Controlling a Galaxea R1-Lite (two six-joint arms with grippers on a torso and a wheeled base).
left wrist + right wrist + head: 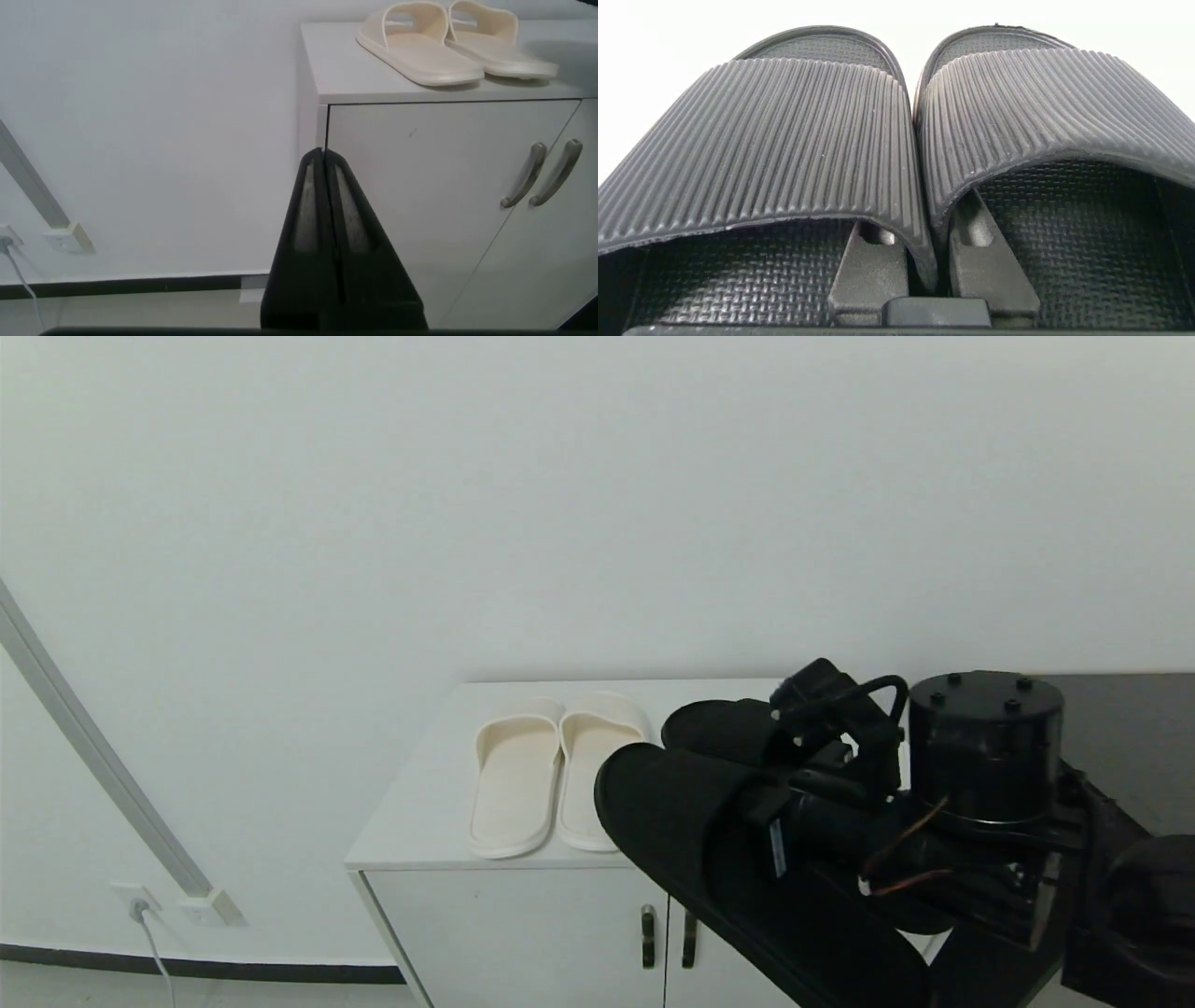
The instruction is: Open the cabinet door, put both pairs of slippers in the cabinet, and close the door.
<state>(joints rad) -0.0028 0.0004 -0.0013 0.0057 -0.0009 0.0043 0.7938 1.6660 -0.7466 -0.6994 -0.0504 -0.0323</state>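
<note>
My right hand (pixel 920 245) is clamped on the black slippers (pixel 686 803). One finger sits under each ribbed strap, and together they pinch the pair's inner walls so the two slippers are pressed side by side, toes pointing away from my wrist. I hold the pair raised at the right half of the cabinet (pixel 420 807). I cannot tell whether it hangs over the cabinet's top or just in front of it.

The cream slippers (pixel 555 770) lie side by side on the cabinet's top, left of the black pair, with their heels near the front edge. Both cabinet doors are shut, and the two handles (pixel 647 933) stand upright just beside each other at the middle seam.

My left hand (pixel 323 168) is clenched on nothing, its fingers pressed flat together. It is low by the cabinet's left front corner, apart from it.
</note>
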